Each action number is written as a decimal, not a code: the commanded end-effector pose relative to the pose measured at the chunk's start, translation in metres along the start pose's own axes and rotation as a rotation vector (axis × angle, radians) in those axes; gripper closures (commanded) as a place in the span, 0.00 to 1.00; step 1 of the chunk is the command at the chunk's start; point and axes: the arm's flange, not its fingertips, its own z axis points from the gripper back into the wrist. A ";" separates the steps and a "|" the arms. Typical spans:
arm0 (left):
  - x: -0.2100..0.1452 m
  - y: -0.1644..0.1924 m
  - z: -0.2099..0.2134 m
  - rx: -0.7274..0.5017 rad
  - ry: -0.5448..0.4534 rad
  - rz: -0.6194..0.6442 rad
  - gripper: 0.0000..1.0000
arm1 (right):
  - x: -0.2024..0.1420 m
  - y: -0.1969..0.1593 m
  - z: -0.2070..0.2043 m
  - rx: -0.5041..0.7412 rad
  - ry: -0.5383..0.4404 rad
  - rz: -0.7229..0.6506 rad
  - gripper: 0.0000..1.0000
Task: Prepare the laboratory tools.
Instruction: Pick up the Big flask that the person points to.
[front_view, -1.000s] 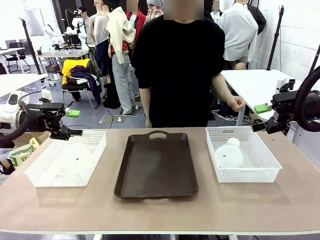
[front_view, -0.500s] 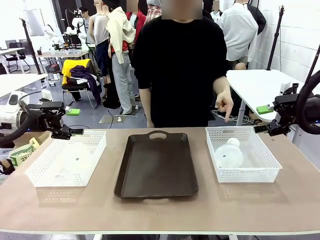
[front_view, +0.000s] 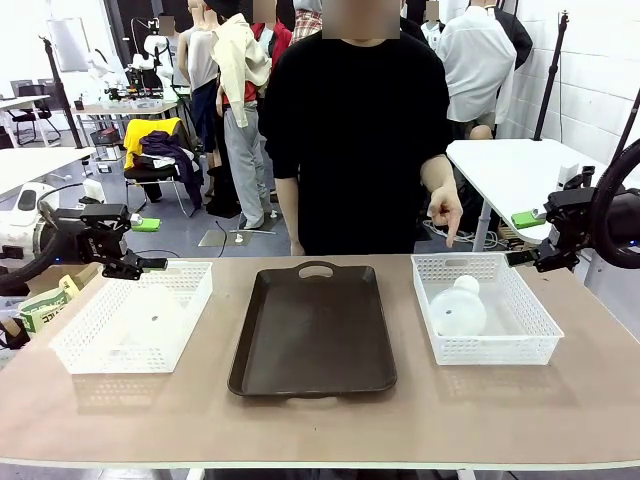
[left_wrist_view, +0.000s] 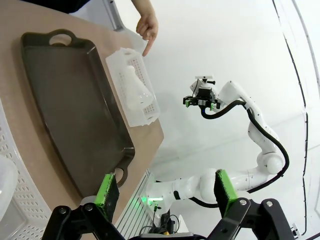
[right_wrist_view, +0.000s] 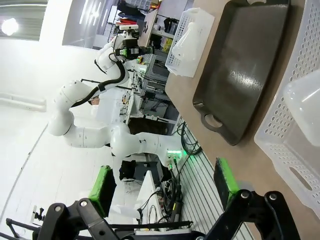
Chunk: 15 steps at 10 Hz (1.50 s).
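While wide open and empty, left end effector (front_view: 149, 246) behind left flask (front_view: 148, 318), right end effector (front_view: 521, 238) outboard of right flask (front_view: 458, 308).

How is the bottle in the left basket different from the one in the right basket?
The left flask lies in the left basket, hazy through the open top; the right flask lies in the right basket, plain over the rim, neck toward the person. The person's finger points toward the right flask, not the left flask. Both are frosted white.
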 end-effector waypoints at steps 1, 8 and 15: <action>0.000 0.000 0.002 0.003 0.003 -0.002 0.00 | -0.002 0.003 0.001 -0.004 0.017 0.006 0.00; 0.000 0.000 0.002 0.003 0.003 -0.002 0.00 | 0.030 0.034 -0.006 -0.117 -0.210 -0.225 0.00; 0.000 0.000 0.002 0.003 0.003 -0.002 0.00 | 0.129 0.034 -0.073 -0.924 -0.403 -0.653 0.00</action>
